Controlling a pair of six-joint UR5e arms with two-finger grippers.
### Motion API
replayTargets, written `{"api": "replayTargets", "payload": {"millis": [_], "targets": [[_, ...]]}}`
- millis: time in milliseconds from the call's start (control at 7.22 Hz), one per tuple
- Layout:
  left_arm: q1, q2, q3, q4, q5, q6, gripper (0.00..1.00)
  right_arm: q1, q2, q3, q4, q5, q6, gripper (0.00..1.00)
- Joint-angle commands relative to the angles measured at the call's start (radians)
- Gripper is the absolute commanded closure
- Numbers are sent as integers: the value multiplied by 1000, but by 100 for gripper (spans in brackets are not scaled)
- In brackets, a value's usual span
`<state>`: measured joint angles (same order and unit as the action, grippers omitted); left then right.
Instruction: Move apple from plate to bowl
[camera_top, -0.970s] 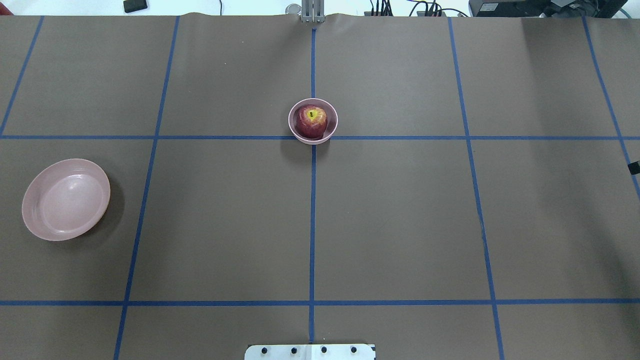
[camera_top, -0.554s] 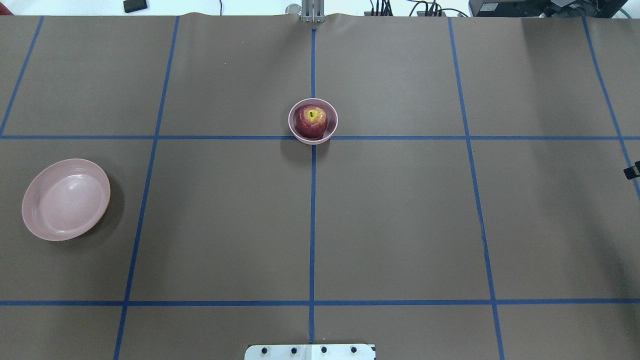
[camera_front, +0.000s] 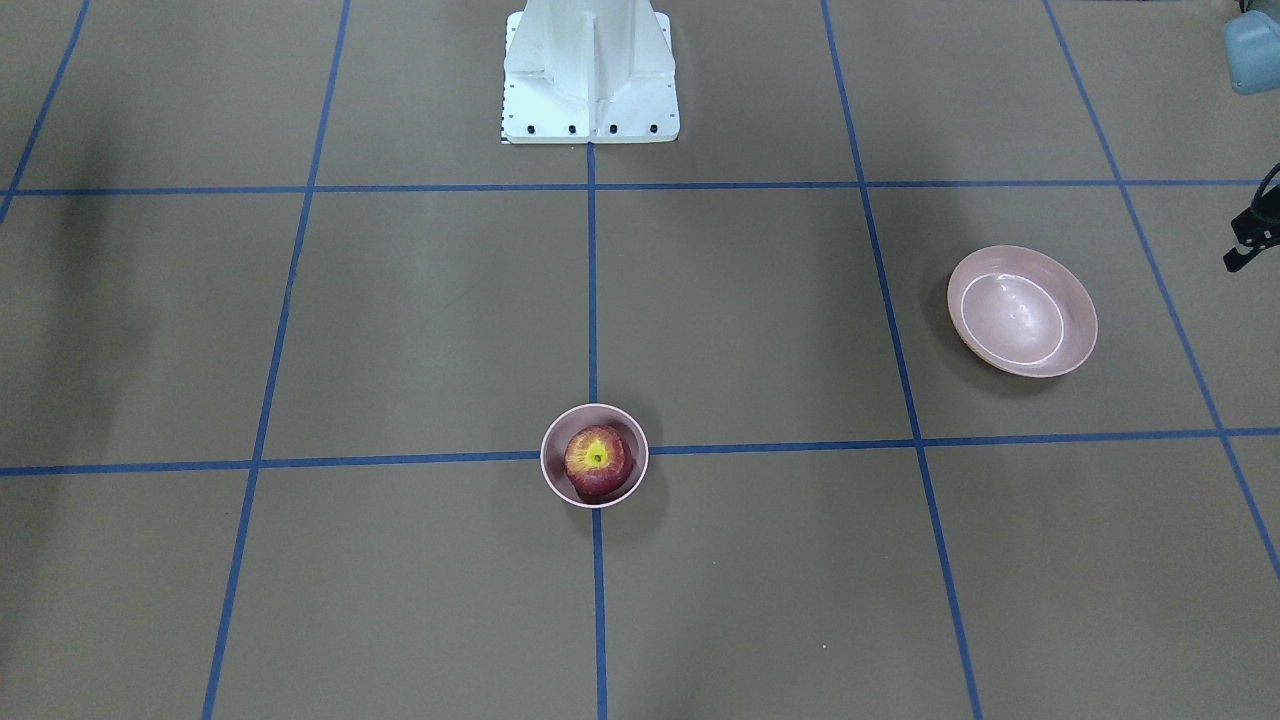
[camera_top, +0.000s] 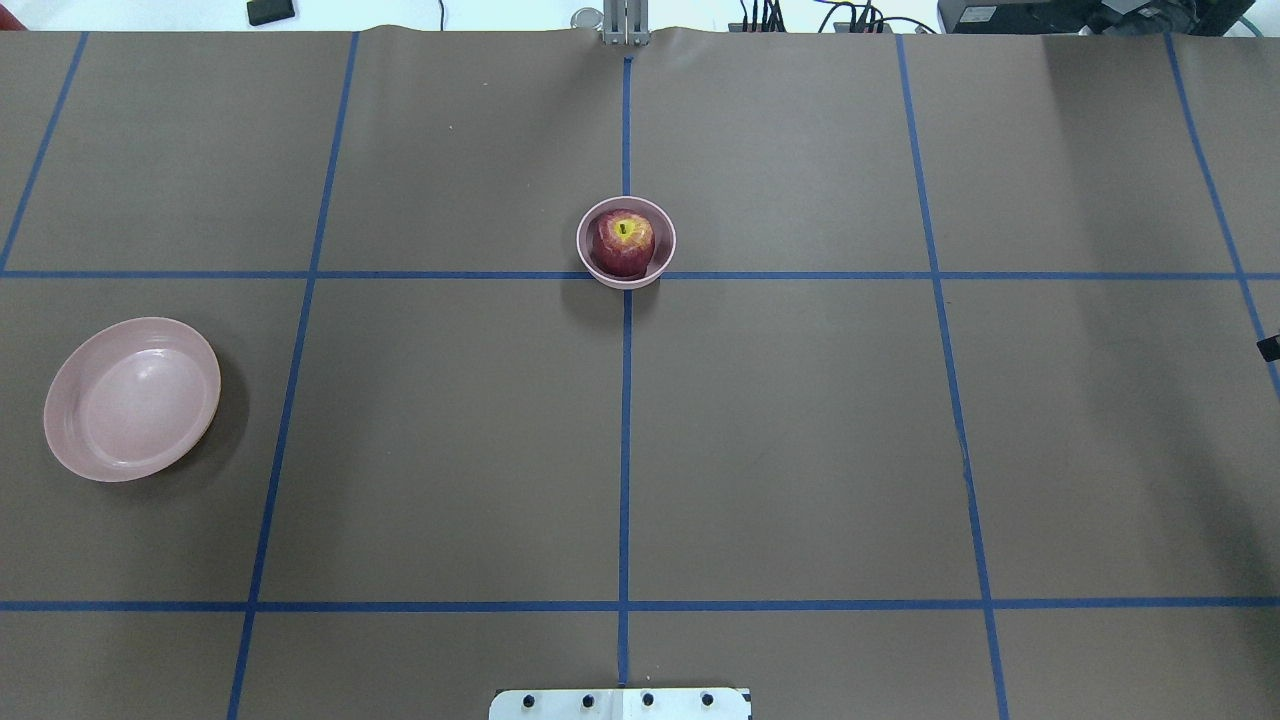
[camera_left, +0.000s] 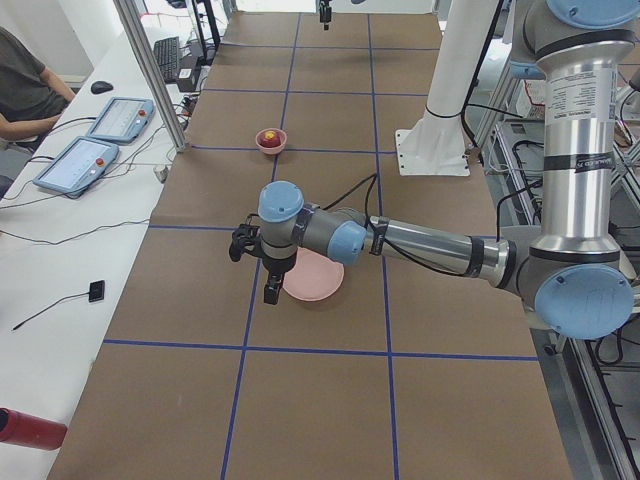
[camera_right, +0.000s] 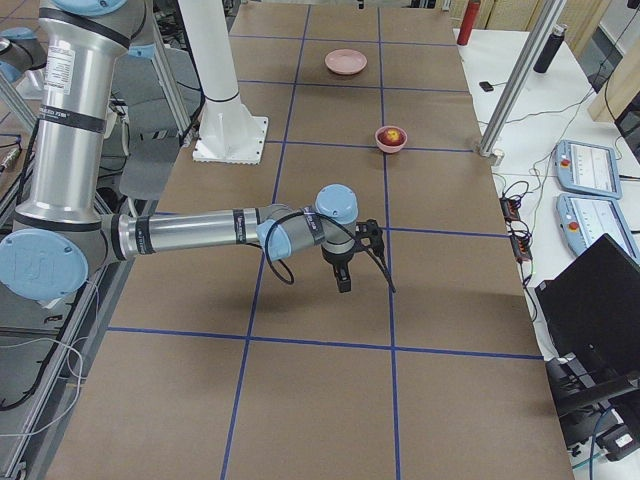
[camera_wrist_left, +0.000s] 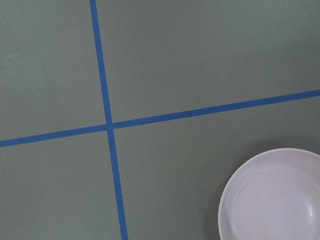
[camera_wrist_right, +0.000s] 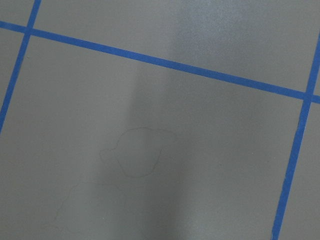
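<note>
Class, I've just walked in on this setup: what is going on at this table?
The apple sits inside the small bowl at the middle of the table, and the plate lies empty on the robot's left. Neither arm touches them: the left gripper hangs near the plate, the right gripper at the other end. The move looks done.

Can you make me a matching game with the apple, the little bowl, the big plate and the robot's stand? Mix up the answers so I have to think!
Things:
1. apple
2. bowl
3. plate
4. robot base

Descriptions:
a. pale pink, wide and empty
b. dark red with a yellow patch on top
c. white, at the table's edge
d. small, pale pink, with fruit inside

Pairs: 1-b, 2-d, 3-a, 4-c
</note>
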<state>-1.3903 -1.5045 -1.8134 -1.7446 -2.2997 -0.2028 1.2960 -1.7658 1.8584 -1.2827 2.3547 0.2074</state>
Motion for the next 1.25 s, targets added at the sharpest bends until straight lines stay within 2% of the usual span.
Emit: {"api": "replayTargets", "payload": {"millis": [0,277,1108], "targets": [[-1,1,-9,-4,-6,0,2,-6,5,-7,-4,-2,9,1],[-1,15,-35,-4,-9,-1,2,-9,35,-25,-23,-41,7,1],[2,15,-49,-7,-9,-4,2,-8,60,-44,-24,-31,12,1]]}}
